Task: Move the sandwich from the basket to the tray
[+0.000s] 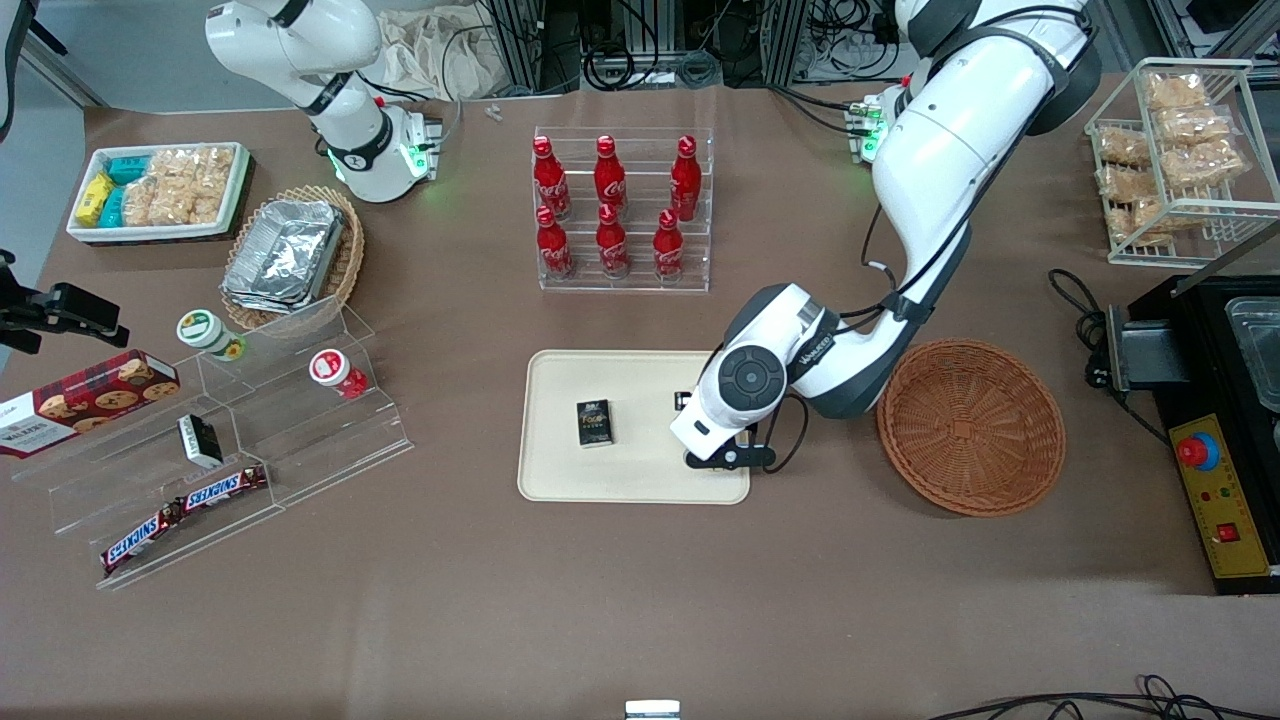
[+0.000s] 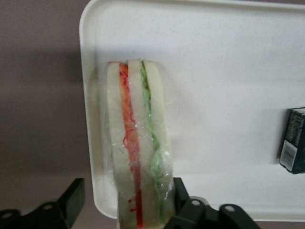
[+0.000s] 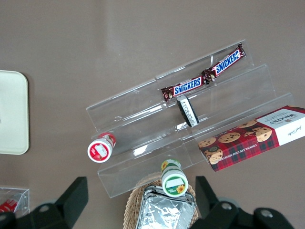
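The sandwich (image 2: 136,143), a clear-wrapped wedge with orange and green filling, lies on the cream tray (image 2: 228,95) close to its rim. One end of it reaches over the rim between my fingers. My gripper (image 2: 128,202) is open around that end: one finger (image 2: 180,193) is against the wrap and the other (image 2: 75,198) stands apart from it. In the front view the gripper (image 1: 728,457) is low over the end of the tray (image 1: 560,470) nearest the round reddish-brown basket (image 1: 970,425), which is empty. The arm hides the sandwich there.
A small black box (image 1: 594,422) lies on the tray, also seen from the wrist as the black box (image 2: 293,140). A rack of red bottles (image 1: 620,210) stands farther from the front camera than the tray. Clear stepped shelves with snacks (image 1: 220,440) lie toward the parked arm's end.
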You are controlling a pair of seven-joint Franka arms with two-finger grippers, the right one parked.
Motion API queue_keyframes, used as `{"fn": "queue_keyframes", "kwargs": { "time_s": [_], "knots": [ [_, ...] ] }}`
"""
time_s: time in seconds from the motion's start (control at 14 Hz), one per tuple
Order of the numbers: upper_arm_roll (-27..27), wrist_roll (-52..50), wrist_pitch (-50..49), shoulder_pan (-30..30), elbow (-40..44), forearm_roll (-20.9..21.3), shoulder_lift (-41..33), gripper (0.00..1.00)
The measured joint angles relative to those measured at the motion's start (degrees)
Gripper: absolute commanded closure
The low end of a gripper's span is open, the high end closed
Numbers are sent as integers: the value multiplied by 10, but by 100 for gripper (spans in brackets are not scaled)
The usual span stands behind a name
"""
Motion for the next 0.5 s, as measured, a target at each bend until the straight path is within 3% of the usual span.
{"fn": "queue_keyframes", "kwargs": {
  "time_s": [0.21, 0.5],
  "knots": [
    [1, -4, -47, 12, 10, 0, -21, 0],
    [2, 4, -94, 58, 4, 0, -104, 0]
  ]
}}
